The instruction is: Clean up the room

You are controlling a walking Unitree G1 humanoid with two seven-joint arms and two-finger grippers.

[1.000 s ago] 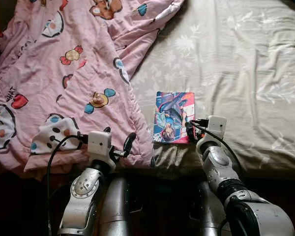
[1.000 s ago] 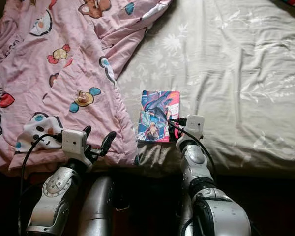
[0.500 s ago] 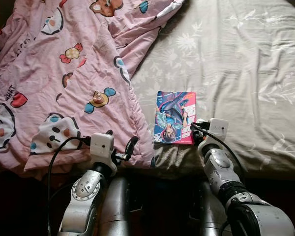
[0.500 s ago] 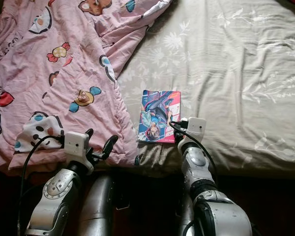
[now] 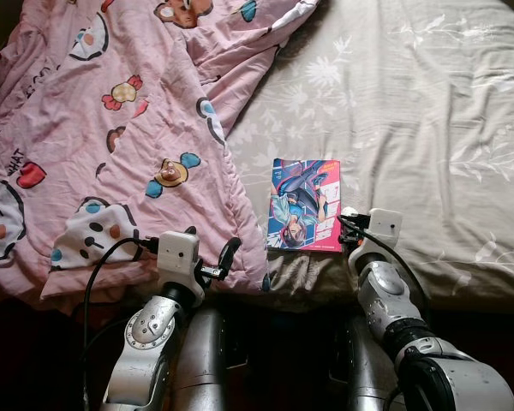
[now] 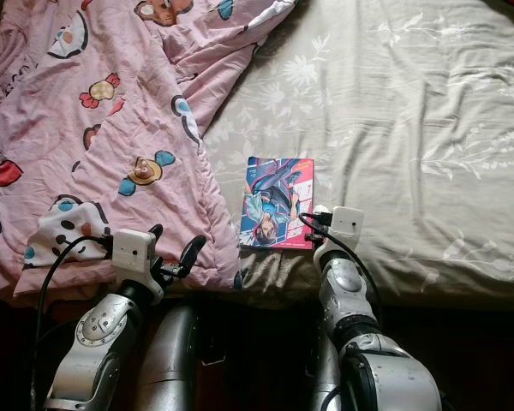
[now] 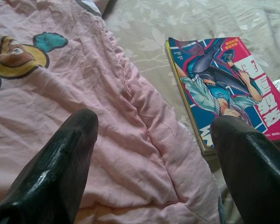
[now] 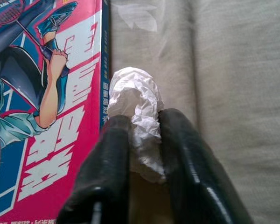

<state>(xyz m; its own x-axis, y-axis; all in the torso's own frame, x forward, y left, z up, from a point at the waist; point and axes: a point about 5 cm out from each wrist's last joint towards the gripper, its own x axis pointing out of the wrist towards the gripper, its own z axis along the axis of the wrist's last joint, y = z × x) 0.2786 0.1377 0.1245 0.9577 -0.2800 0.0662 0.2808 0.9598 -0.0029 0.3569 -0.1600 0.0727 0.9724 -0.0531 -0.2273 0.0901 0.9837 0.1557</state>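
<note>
Right tool, in the lower centre of the right wrist view, clenched on a wad of crumpled white tissue; the two black fingers pinch its lower half while the upper half bulges free above them. The wad is judged very light, soft and compressible, unlikely to slip from rubbery pads but liable to tear or shed if pulled hard; the hold across its narrow waist appears adequate. Just beside it, to the left, lies a thin comic book with a glossy pink-and-blue cover, flat and stiff-edged, resting near the front edge of the bed, whose beige sheet carries a pale leaf print and shallow creases. Left tool, at the lower left of the left eye view, released, fingers spread wide over the hem of a pink quilt: a padded, stitched fabric printed with cartoon sweets and animals, rumpled across the upper left of the frame.
</note>
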